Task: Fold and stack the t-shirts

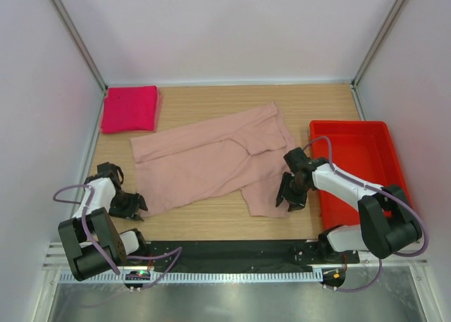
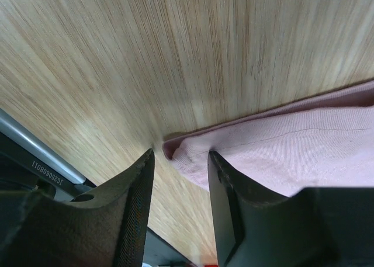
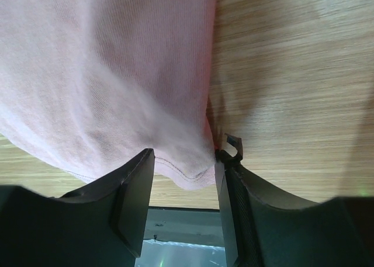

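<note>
The pale pink t-shirt (image 1: 204, 160) lies partly folded across the middle of the table. The magenta t-shirt (image 1: 130, 108) lies folded at the back left. My left gripper (image 1: 136, 205) is low at the pale shirt's near left corner. In the left wrist view it (image 2: 181, 157) is open, with the shirt's corner (image 2: 292, 156) reaching between the fingers. My right gripper (image 1: 289, 198) is at the shirt's near right corner. In the right wrist view it (image 3: 184, 157) is open, with the hemmed corner (image 3: 117, 74) between the fingers.
A red plastic bin (image 1: 359, 160) stands at the right, just beside the right arm. White walls close the back and both sides. A black strip and a metal rail (image 1: 225, 255) run along the near edge.
</note>
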`<action>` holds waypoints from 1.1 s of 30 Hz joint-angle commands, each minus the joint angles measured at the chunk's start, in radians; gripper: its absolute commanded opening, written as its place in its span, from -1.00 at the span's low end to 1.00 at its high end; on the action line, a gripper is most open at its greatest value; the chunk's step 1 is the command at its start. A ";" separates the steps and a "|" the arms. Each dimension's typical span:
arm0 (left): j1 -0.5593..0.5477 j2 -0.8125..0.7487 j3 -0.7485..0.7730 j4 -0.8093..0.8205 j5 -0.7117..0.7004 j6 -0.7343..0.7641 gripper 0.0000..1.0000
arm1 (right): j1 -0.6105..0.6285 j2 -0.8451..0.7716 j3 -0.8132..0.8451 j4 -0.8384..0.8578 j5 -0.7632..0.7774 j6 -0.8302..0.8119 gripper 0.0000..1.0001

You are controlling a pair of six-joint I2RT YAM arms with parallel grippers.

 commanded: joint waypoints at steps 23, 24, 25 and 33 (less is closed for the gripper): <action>0.024 0.027 -0.035 0.068 -0.004 -0.018 -1.00 | -0.014 -0.005 -0.003 -0.003 -0.028 -0.021 0.15; 0.023 0.028 -0.030 0.068 -0.001 -0.015 -1.00 | -0.017 -0.005 -0.004 -0.003 -0.028 -0.019 0.15; 0.023 0.025 -0.027 0.065 -0.002 -0.014 -1.00 | -0.016 -0.006 -0.009 -0.003 -0.028 -0.022 0.15; 0.023 0.013 -0.032 0.074 0.013 -0.006 -0.99 | -0.016 0.016 -0.027 0.026 -0.051 -0.033 0.01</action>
